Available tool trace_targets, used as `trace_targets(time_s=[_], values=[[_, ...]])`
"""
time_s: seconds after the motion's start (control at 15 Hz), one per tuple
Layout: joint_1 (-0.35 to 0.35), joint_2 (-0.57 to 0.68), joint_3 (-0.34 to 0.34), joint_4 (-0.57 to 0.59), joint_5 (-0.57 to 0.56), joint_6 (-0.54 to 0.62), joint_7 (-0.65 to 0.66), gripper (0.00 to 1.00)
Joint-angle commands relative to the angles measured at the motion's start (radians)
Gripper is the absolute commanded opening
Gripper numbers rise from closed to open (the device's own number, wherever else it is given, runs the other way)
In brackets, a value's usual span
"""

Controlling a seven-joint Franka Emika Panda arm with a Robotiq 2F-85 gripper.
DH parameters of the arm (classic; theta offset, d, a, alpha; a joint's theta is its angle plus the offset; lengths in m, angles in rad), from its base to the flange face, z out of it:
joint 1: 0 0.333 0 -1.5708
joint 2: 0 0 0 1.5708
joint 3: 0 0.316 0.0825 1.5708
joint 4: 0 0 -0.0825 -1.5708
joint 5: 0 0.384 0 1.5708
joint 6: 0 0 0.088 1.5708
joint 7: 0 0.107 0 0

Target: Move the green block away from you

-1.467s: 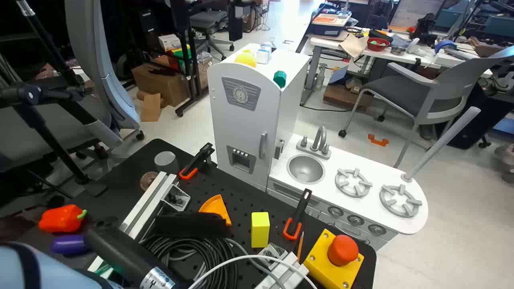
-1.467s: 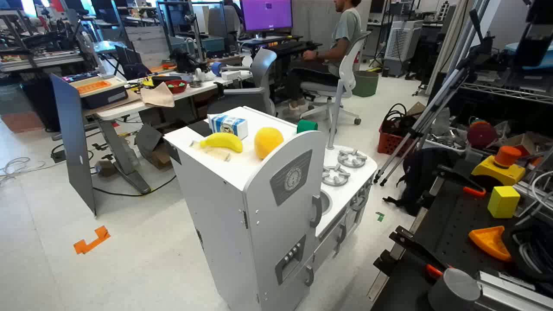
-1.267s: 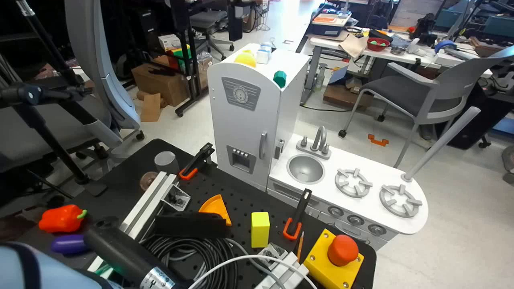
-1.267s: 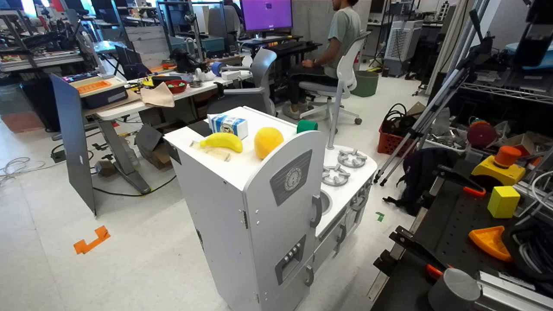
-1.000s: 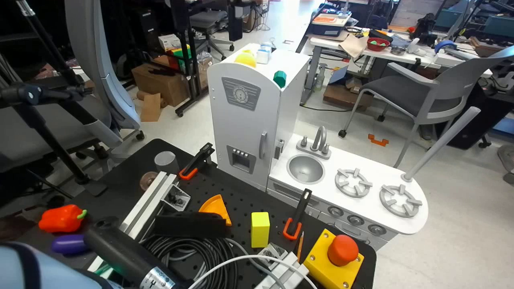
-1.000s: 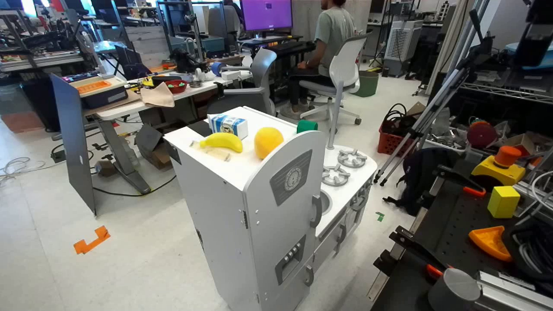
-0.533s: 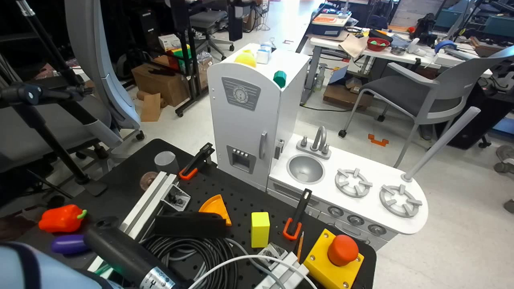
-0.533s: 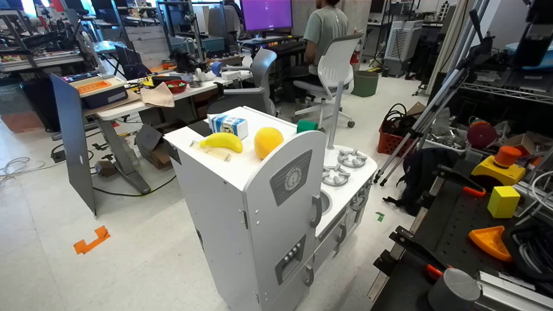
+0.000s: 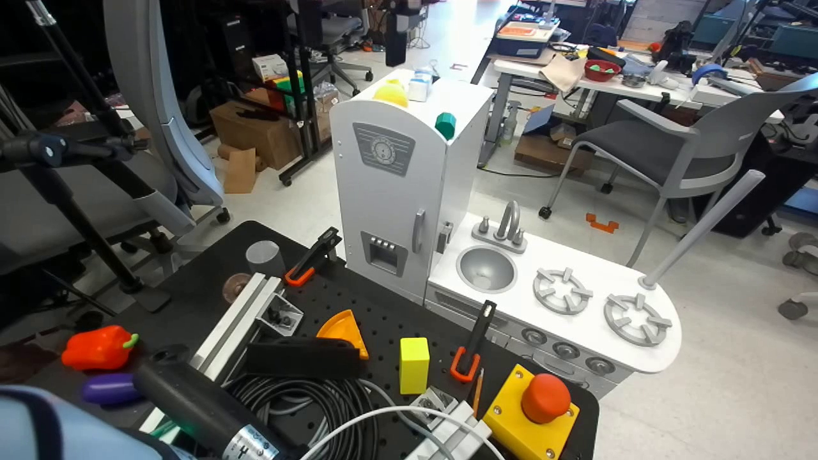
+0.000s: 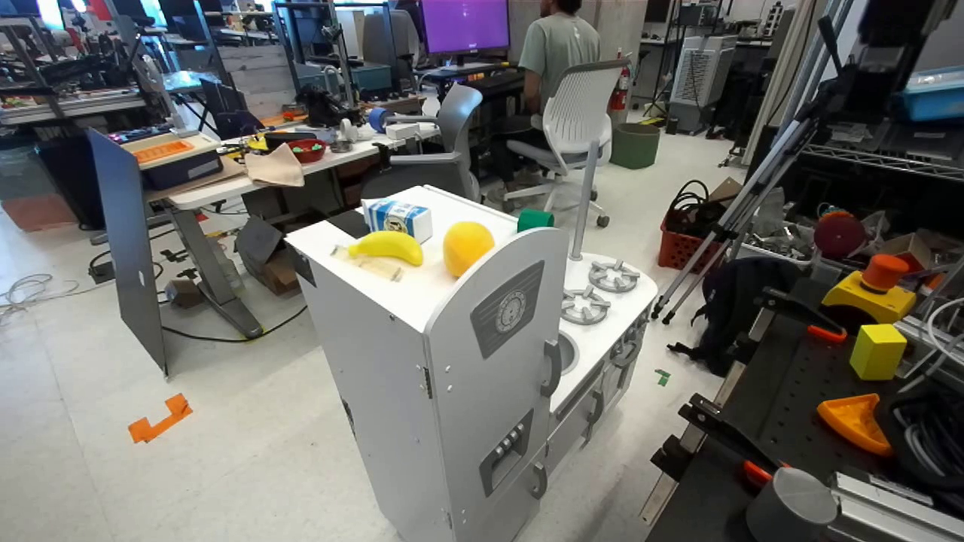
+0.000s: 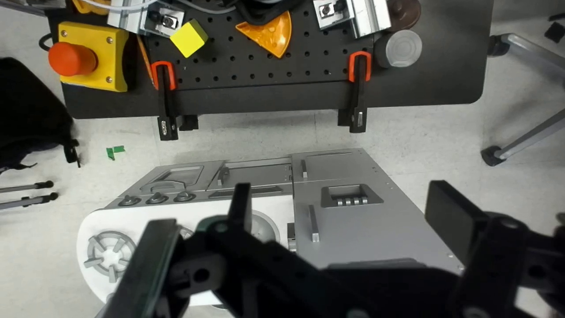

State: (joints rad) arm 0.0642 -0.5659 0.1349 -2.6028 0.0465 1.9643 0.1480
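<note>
Currently, the gripper (image 11: 326, 207) is spread wide, gripping nothing. In an exterior view, the green block (image 10: 535, 219) rests atop the white tower (image 10: 474, 384), at two o'clock from the round orange piece (image 10: 468, 250).

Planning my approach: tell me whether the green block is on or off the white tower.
On: both exterior views show the green block atop the white tower, near the edge facing the sink.

The floor (image 9: 473, 32) glares white near 12 o'clock in an exterior view, 10 o'clock almost black. In the wrist view, the dim claw (image 11: 331, 205) blurs from 4 to 8 o'clock; the counter (image 11: 273, 98) is crisp.
</note>
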Motion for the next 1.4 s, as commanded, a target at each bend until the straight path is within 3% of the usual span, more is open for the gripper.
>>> trace_targets(time_s=[0.0, 0.53, 0.87, 1.33], values=[[-0.019, 0.213, 0.012, 0.126, -0.010, 0.076, 0.063, 1.00], [-0.001, 0.668, 0.000, 0.428, -0.111, 0.266, 0.316, 1.00], [0.037, 0.860, -0.051, 0.616, -0.138, 0.277, 0.401, 1.00], [0.082, 1.050, -0.116, 0.836, -0.128, 0.218, 0.389, 1.00]])
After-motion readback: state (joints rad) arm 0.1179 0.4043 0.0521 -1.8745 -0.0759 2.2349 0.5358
